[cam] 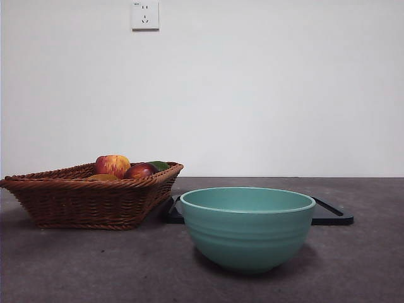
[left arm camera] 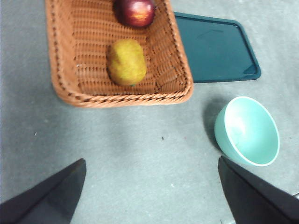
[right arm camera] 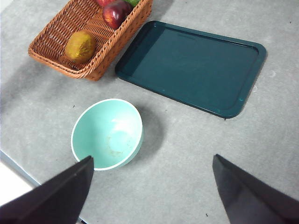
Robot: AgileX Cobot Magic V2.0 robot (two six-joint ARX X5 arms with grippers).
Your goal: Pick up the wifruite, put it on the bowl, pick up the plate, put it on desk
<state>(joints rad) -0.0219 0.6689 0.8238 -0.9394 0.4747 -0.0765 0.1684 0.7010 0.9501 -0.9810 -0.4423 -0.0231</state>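
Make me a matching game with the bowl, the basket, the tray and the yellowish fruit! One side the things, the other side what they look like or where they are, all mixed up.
Things:
1. bowl
2. wicker basket
3. tray
4. yellowish fruit

Descriptions:
A. dark green, flat and rectangular, nothing on it
B. brown and woven, holding fruit
C. lying inside the basket
D. teal-green and round, nothing in it

Pairs: 1-D, 2-B, 3-A, 4-C
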